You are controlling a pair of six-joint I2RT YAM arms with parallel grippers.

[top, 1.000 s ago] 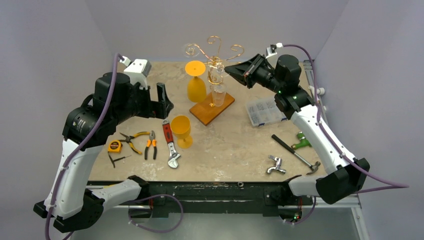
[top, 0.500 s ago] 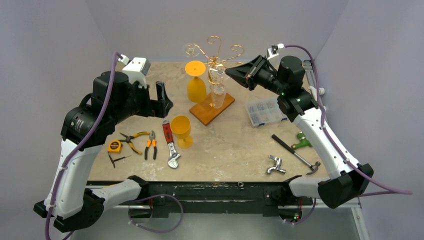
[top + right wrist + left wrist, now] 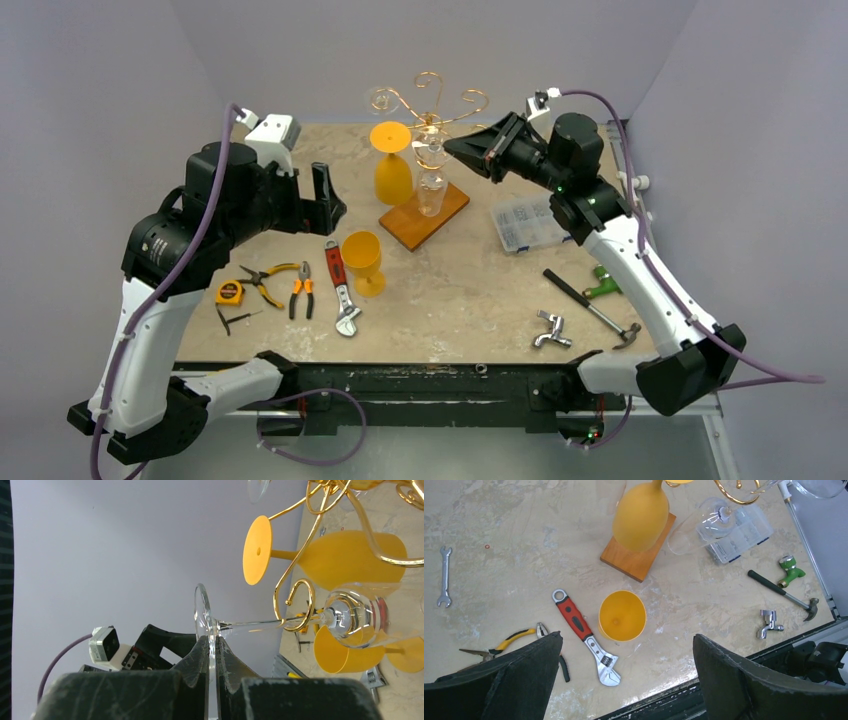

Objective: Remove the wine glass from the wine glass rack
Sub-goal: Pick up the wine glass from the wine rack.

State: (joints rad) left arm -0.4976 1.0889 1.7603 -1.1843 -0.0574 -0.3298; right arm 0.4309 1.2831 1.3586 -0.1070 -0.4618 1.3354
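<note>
At desk's left side, left gripper spread wide, well apart from rack. Clear glass hung bowl-down on rack at far-middle of desk, stem threaded through a gold curl. Right gripper, the nearer one, pinched its foot rim; stem ran off sideways from jaws.

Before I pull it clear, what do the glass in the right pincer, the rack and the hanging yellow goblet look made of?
The wine glass: see-through and glossy with bright glints; glass or clear plastic. The wine glass rack: thin shiny gold wire, probably metal, on an orange-brown wooden-looking base. The hanging yellow goblet: opaque, evenly coloured, satin; probably plastic.
</note>
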